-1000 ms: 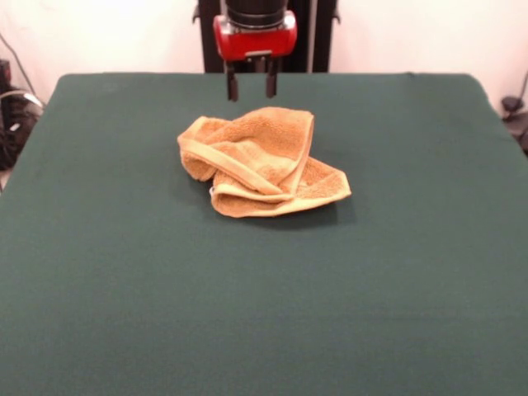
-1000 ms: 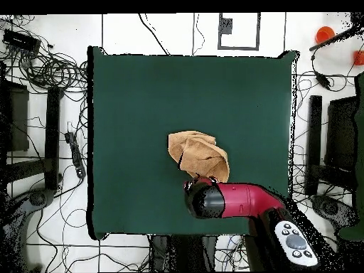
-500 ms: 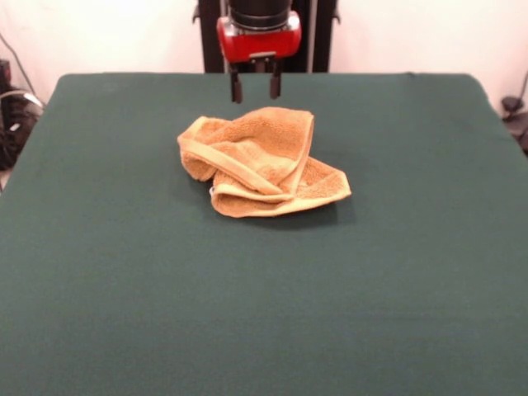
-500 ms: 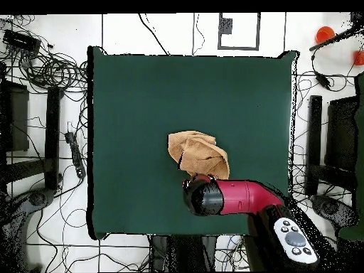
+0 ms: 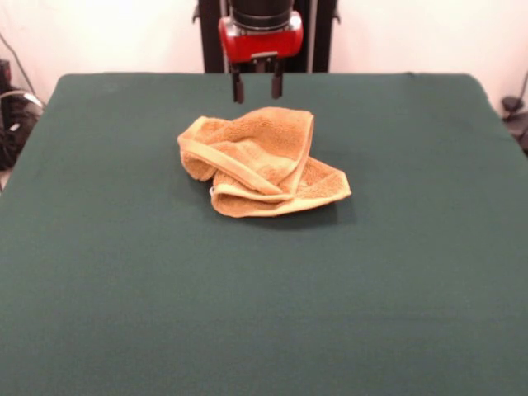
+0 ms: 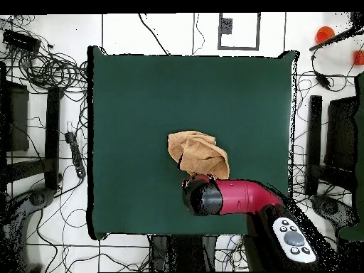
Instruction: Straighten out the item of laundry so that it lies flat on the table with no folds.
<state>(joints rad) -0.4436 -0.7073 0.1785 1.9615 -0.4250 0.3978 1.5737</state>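
Observation:
The golden-orange towel (image 5: 257, 162) lies crumpled and folded over itself near the middle of the dark green table (image 5: 124, 272). A paler band runs across its folds and a bit of white tag shows at its left front edge. It also shows in the overhead view (image 6: 197, 154). My gripper (image 5: 256, 91) hangs open and empty just above the towel's far edge, its two dark fingers (image 5: 238, 89) apart. In the overhead view the red arm (image 6: 238, 197) covers the gripper, beside the towel's near edge.
Cables and dark equipment lie on the floor around the table (image 6: 142, 92) in the overhead view. An orange object (image 6: 325, 33) sits at the top right. The black pedestal (image 5: 206, 37) stands behind the table's far edge.
My gripper has shifted slightly to the right in the front view. The towel has not moved.

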